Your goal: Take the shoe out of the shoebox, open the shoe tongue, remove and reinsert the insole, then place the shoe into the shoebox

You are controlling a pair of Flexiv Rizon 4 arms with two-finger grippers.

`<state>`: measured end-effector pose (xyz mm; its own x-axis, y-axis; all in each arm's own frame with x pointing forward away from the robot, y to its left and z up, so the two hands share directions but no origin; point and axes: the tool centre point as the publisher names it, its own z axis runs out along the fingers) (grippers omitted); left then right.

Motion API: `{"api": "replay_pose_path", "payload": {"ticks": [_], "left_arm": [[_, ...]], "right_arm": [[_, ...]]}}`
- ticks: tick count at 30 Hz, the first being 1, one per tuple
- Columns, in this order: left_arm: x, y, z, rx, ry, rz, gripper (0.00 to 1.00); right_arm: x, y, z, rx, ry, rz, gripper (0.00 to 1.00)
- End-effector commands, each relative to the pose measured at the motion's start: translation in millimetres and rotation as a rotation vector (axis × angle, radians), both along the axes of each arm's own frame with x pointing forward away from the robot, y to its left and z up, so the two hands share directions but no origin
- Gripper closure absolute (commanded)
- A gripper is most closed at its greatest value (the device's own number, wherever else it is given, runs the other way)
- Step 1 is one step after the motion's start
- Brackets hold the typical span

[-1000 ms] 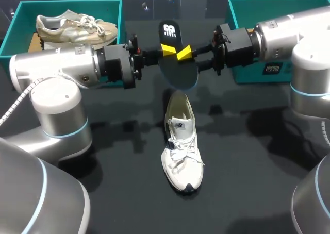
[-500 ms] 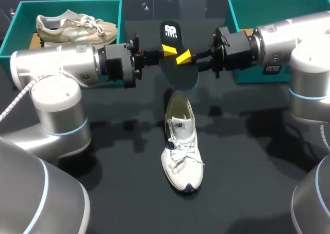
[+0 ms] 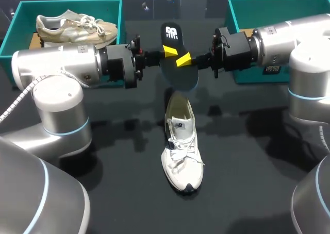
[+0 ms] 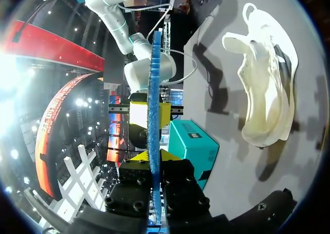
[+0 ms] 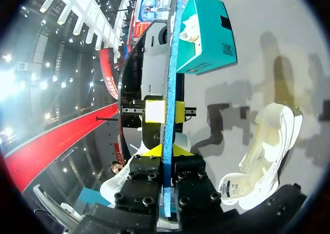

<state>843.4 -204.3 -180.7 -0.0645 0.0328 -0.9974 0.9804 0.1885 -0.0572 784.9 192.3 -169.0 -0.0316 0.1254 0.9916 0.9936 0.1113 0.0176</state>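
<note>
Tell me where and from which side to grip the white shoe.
Likely the heel collar, from above: the white shoe stands upright on its sole, mouth open upward, so one finger fits inside the rim, one outside. Left gripper and right gripper are both shut on the insole, so one must free itself first.

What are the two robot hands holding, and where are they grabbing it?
The black insole, pinched at its middle: left gripper on one long edge, right gripper on the other, above the white shoe.

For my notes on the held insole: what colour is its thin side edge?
Blue, along the flat black insole; it shows best in the right wrist view.
</note>
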Motion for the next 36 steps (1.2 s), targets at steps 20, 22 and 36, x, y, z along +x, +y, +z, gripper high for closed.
{"api": "replay_pose_path", "payload": {"ticks": [20,22,36], "left_arm": [[-22.2,59.1,-5.7,0.291,0.33,0.05,0.0],[-22.2,59.1,-5.7,0.291,0.33,0.05,0.0],[-25.6,78.6,-21.5,0.578,0.823,0.278,0.0]], "right_arm": [[2.6,-27.9,-12.4,0.01,-0.178,-0.042,1.0],[2.6,-27.9,-12.4,0.01,-0.178,-0.042,1.0],[7.0,-29.3,-6.3,-0.097,-0.38,-0.015,1.0]]}}
